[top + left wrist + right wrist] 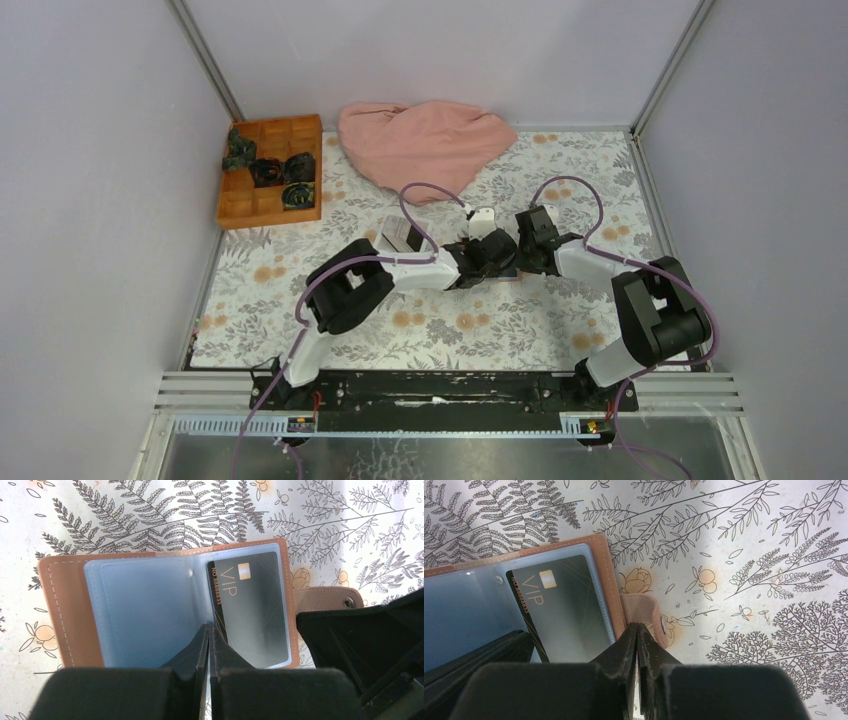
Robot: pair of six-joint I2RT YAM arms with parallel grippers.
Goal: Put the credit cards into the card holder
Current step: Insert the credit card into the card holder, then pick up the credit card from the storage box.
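While both arms meet at the middle of the floral tablecloth (450, 335), the card holder (55, 610) lies open flat beneath them, with a dark VIP credit card (252, 605) in its right clear sleeve. The left gripper (208, 632) has its jaws pressed together at the card's lower left edge. The right gripper (638, 630) has its jaws pressed together at the snap tab (644, 607).

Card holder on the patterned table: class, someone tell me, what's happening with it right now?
The card holder lies open on the table. A dark VIP card sits in one clear sleeve. The left hand, fingers shut, has its tips at that card's lower left edge. The right hand, also shut, has its tips on the holder's snap tab, apparently steadying it.
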